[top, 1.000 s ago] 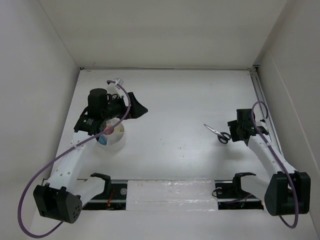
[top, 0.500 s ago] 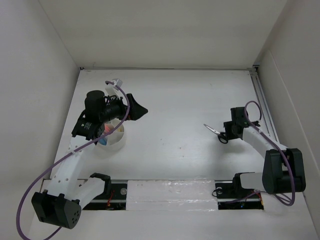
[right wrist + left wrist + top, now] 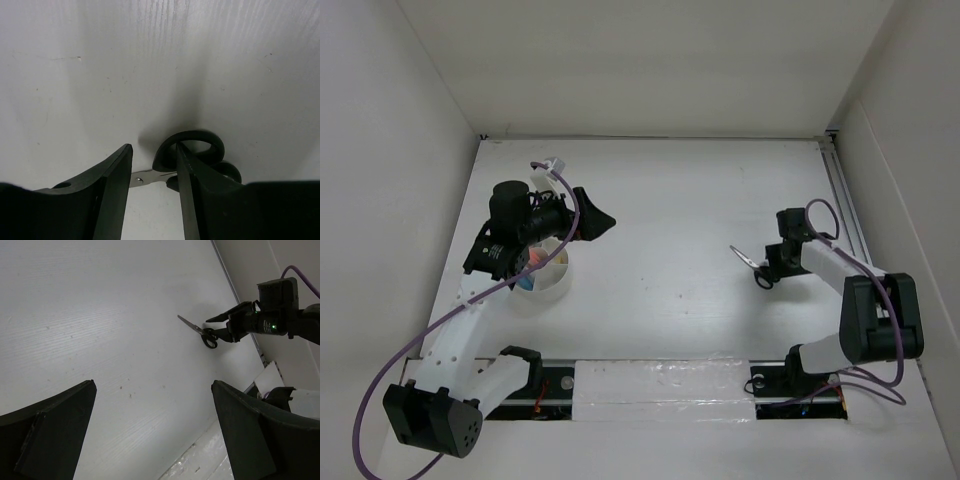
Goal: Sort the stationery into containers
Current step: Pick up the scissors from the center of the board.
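Observation:
Small black-handled scissors (image 3: 756, 268) lie on the white table at the right, blades pointing up-left. My right gripper (image 3: 772, 262) is down over their handle end. In the right wrist view its jaws (image 3: 152, 149) straddle the scissors (image 3: 197, 145) near the pivot. The right finger sits against the handle loop, and a gap remains on the left finger's side. My left gripper (image 3: 600, 218) hangs wide open above the table, beside the round white tub (image 3: 558, 290), which holds pink and blue stationery (image 3: 532, 262). The left wrist view shows the scissors (image 3: 200, 331) far off.
A metal rail (image 3: 845, 200) runs along the table's right edge, close behind the right arm. White walls enclose the table on three sides. A taped strip (image 3: 660, 385) lies between the arm bases at the near edge.
My right arm has reached left and down onto the scissors, and its jaws have narrowed around them. The left arm shifted slightly, then held still, still open.

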`<state>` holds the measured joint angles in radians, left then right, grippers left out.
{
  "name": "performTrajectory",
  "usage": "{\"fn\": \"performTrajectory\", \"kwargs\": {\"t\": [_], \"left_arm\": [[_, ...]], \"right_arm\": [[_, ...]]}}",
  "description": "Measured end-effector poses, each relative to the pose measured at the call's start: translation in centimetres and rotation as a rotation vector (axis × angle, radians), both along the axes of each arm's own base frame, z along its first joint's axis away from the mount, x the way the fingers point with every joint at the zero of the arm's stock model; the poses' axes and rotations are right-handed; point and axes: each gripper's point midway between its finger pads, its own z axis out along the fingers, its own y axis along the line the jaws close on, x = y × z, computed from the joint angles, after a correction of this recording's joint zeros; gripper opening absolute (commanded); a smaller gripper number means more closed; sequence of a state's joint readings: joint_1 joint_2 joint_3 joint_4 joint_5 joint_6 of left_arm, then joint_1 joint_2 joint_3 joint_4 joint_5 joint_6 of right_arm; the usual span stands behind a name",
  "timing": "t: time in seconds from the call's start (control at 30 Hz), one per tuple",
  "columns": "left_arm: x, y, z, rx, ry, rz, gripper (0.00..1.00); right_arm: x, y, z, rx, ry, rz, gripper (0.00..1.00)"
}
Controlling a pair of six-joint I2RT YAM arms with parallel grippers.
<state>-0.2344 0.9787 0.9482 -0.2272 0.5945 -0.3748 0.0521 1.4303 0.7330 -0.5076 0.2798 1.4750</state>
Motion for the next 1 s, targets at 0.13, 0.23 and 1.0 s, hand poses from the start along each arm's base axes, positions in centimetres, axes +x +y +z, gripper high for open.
{"fn": "performTrajectory", "kwargs": {"t": [0.13, 0.23, 1.0], "left_arm": [[0.0, 0.0, 0.0, 0.000, 0.001, 0.000, 1.00], [0.0, 0.0, 0.0, 0.000, 0.001, 0.000, 1.00], [-1.2, -1.3, 0.4, -0.027, -0.004, -0.097, 1.00]], "right_arm": [[0.0, -0.2, -0.2, 0.019, 0.022, -0.017, 0.37], [0.0, -0.4, -0.3, 0.029, 0.053, -0.024, 0.30], [4.8, 1.7, 4.4, -0.116, 0.031, 0.416, 0.00]]}}
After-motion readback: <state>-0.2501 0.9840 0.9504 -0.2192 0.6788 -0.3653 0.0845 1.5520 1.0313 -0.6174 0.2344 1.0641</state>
